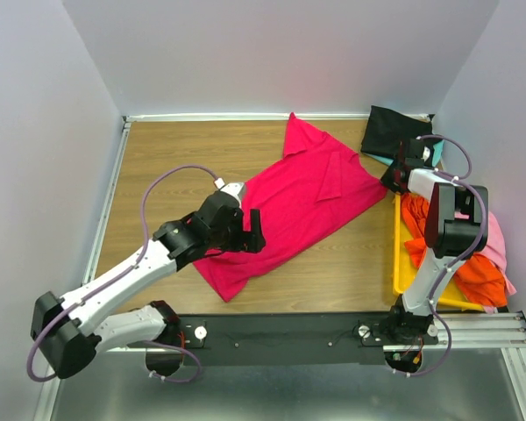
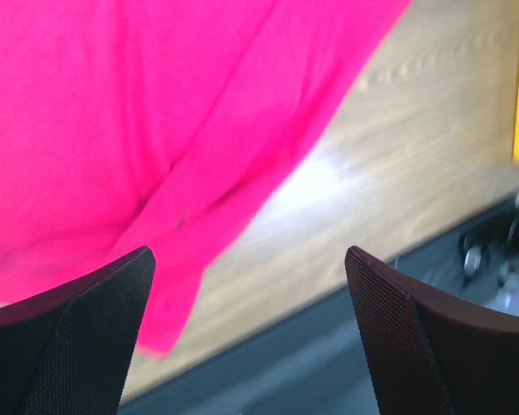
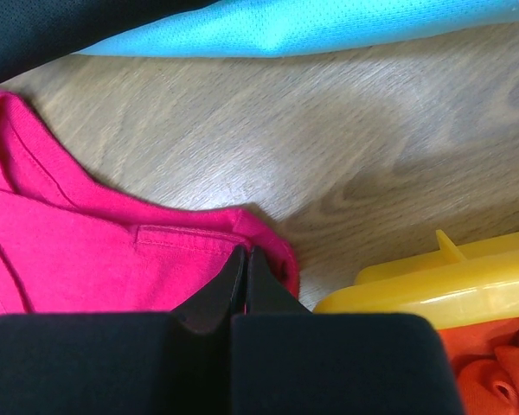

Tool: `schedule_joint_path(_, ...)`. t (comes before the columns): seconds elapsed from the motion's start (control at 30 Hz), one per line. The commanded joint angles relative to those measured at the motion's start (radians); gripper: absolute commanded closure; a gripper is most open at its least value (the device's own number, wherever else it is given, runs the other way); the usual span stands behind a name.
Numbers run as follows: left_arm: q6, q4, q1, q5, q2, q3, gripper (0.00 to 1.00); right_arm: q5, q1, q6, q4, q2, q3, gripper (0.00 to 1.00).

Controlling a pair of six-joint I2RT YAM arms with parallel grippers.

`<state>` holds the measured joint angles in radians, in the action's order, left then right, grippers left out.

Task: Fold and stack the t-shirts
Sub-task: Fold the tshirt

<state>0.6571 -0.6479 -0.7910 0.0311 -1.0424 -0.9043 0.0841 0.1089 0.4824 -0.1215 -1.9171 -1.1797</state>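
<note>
Left tool [image 2: 248, 259] is spread wide, hovering over the lower edge of the red shirt [image 1: 307, 202]. Right tool [image 3: 245, 257] is pressed together, pinching the shirt's corner beside the bin [image 3: 432, 290]. The shirt lies spread diagonally across the worktop [image 1: 175, 149].

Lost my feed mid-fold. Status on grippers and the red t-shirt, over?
Left gripper open, empty, over edge of red t-shirt. Right gripper shut on its corner. Shirt spread on table, not folded. Nothing lying on it.
</note>
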Motion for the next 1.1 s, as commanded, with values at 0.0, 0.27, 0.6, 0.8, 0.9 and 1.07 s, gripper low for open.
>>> schedule_joint_path(0.0, 0.088, 0.299, 0.061, 0.05, -0.07, 0.119, 0.02, -0.027, 0.015, -0.001, -0.024, 0.021, 0.002, 0.99)
schedule_joint_path(0.27, 0.085, 0.528, 0.305, 0.09, -0.113, 0.251, 0.02, -0.037, 0.015, -0.005, -0.021, 0.041, 0.014, 0.99)
schedule_joint_path(0.6, 0.059, 0.674, 0.397, 0.035, -0.286, 0.3, 0.02, -0.034, 0.015, -0.002, -0.015, 0.061, 0.034, 0.99)
schedule_joint_path(0.8, 0.042, 0.737, 0.437, -0.003, -0.378, 0.295, 0.02, -0.021, 0.015, -0.002, -0.013, 0.092, 0.052, 0.99)
schedule_joint_path(0.9, 0.019, 0.745, 0.45, -0.01, -0.45, 0.268, 0.02, -0.02, 0.015, -0.002, -0.012, 0.112, 0.075, 1.0)
schedule_joint_path(1.07, -0.017, 0.723, 0.496, -0.026, -0.539, 0.182, 0.02, 0.003, 0.015, -0.002, -0.012, 0.174, 0.118, 0.99)
